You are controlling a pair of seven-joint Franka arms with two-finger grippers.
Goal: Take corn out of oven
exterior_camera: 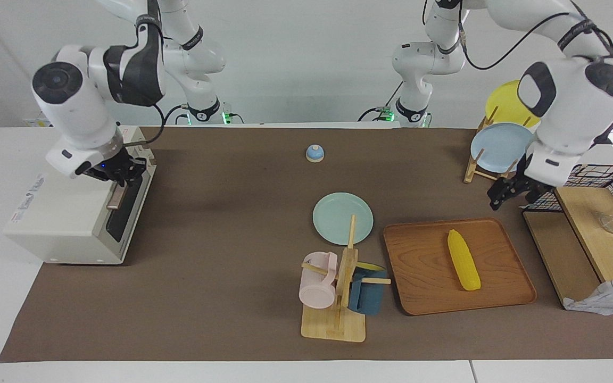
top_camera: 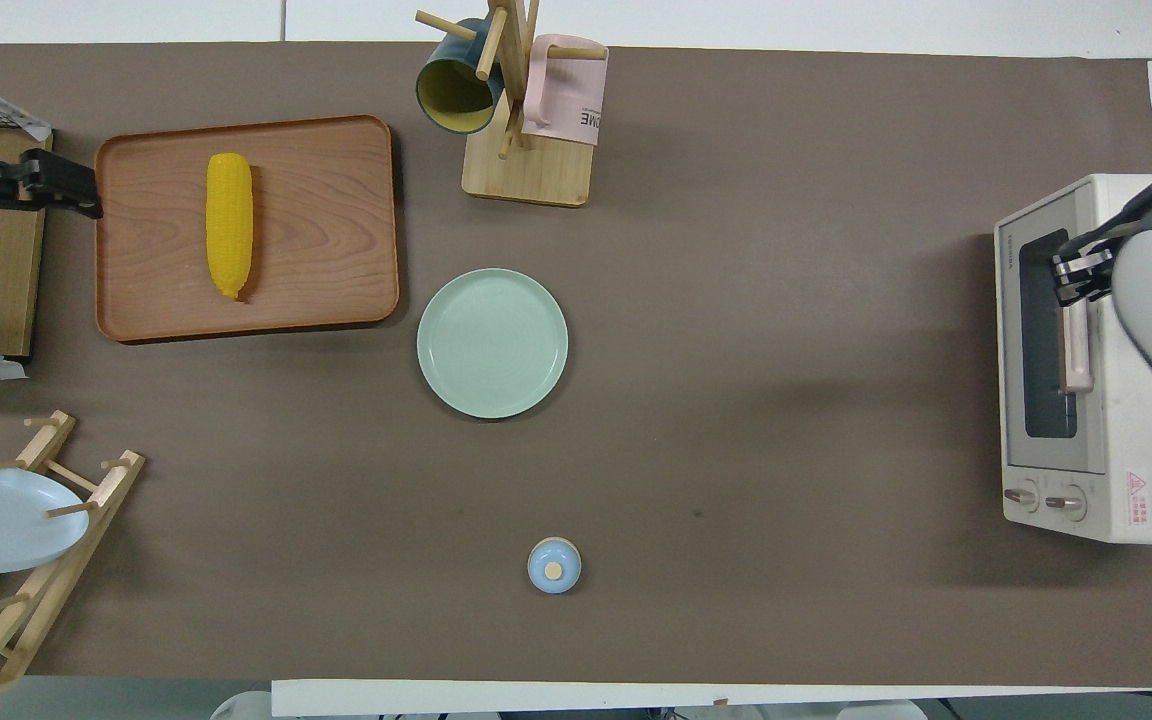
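Facing view: corn lies flat on the wooden tray, toward the left arm's end of the counter, nothing touching it. It is well apart from the oven, which sits at the right arm's end with its dark glass door up and shut.

Left tool hangs in the air over the gap between the tray and the wire basket, fingers spread, holding nothing.

Right tool is at the top edge of the oven door, right by the tan handle. Overhead view puts its tips at the end of the handle farther from the robots. Can't tell whether the fingers are parted or whether they grip the bar.

Step in hand, as I read it: wrap-up. Corn is out and set down, door looks closed, so the task's main work appears done.

Next move likely calls for little: the right tool needs to come clear of the handle without tugging the door back open, and the left arm needs to pull away without clipping the basket or the plate rack.
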